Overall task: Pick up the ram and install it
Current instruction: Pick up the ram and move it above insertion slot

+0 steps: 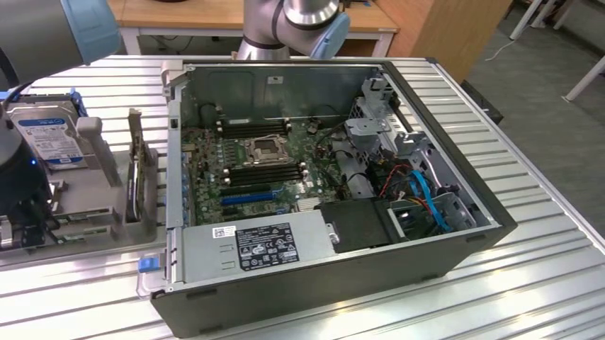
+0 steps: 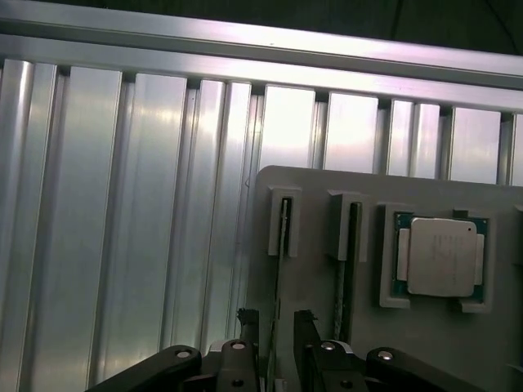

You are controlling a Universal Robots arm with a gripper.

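Ram (image 2: pixel 282 237) upright in grey holder (image 2: pixel 319 184), pincer (image 2: pixel 276 320) spread astride it

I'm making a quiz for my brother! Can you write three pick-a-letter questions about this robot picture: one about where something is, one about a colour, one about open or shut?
1. Where is the silver CPU chip? A in the tool; B in the gray holder; C on the floor.
2. What colour is the wide cable inside the computer case? A blue; B pink; C white.
3. How is the tool? A shut on the chip; B shut, empty; C open.
Answers: B, it lies in a holder pocket; A, it curves blue; C, its fingers stand apart with the ram between them.
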